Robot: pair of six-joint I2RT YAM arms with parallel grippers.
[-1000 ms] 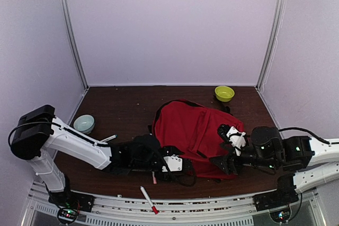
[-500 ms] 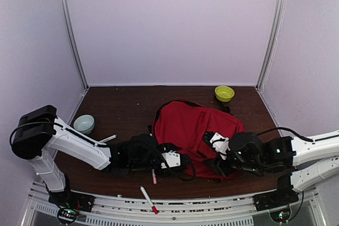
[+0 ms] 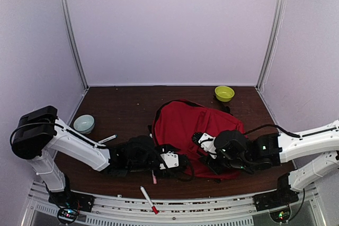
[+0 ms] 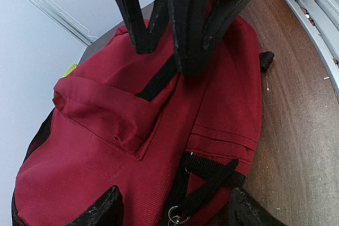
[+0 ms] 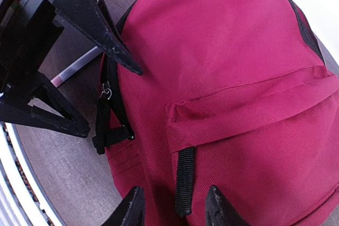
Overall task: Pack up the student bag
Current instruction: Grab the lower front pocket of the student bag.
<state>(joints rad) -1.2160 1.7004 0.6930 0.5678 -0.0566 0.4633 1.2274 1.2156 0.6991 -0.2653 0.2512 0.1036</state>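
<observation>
The student bag is a red backpack lying flat in the middle of the table. My left gripper is at its near left corner. In the left wrist view it is open, its jaws either side of a black strap and zipper ring. My right gripper hovers over the bag's near part. In the right wrist view it is open, with the front pocket's black pull tab between its jaws. The bag's zippers look closed.
A yellow-green bowl stands at the back right and a pale blue bowl at the left. A red-capped marker lies by the front edge. One pen lies just behind my left arm, another under it.
My right gripper has moved left across the bag's near part, closer to my left gripper. My left arm has barely moved.
</observation>
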